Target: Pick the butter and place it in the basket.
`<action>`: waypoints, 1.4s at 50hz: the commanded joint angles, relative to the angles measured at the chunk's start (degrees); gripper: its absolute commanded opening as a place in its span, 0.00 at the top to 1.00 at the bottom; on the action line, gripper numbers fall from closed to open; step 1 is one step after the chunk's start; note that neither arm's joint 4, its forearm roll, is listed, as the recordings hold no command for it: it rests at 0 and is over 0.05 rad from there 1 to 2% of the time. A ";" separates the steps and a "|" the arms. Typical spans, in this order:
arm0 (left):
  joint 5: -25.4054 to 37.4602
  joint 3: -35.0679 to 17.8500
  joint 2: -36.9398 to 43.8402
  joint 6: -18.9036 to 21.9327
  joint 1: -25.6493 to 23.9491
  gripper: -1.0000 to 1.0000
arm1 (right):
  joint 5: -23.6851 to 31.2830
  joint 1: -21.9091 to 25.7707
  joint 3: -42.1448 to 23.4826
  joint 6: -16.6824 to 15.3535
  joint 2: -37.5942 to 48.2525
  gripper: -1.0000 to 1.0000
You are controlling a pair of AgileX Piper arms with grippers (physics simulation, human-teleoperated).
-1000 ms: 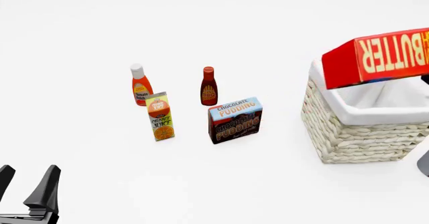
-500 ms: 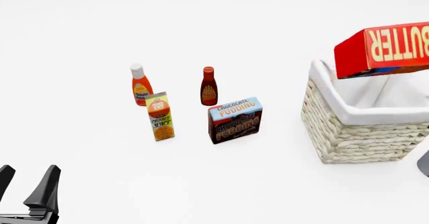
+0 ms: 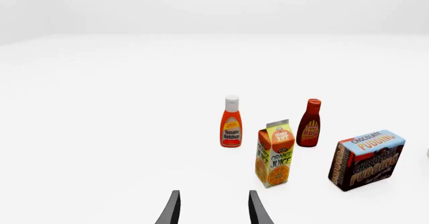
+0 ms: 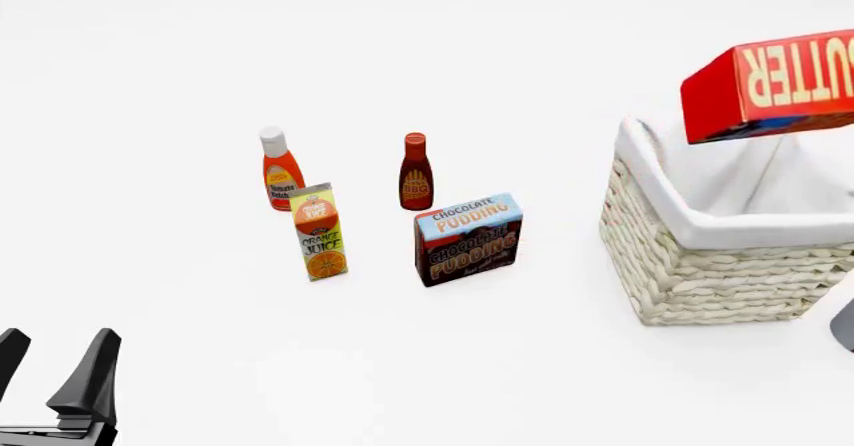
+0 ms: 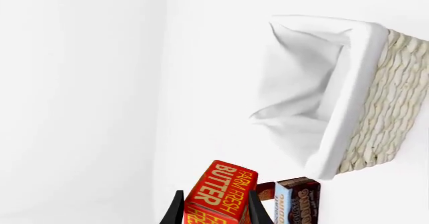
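— How many boxes can you count?
— Two: one butter (image 4: pixel 781 86) box and one chocolate pudding box (image 4: pixel 469 238).
— And your bottles?
— Two: one ketchup bottle (image 4: pixel 279 170), one BBQ sauce bottle (image 4: pixel 415 172).
— Anything else?
— You have one orange juice carton (image 4: pixel 319 232) and one basket (image 4: pixel 721 266).

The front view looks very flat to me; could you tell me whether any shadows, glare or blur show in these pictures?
Front view: even light, no cast shadows under the orange juice carton or basket, no glare. Right wrist view: butter lettering sharp. Left wrist view: labels crisp, no blur.
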 commanded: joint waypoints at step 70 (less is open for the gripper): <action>0.00 0.00 0.00 0.00 0.00 0.00 | -9.33 -7.26 -1.83 -5.70 13.04 1.00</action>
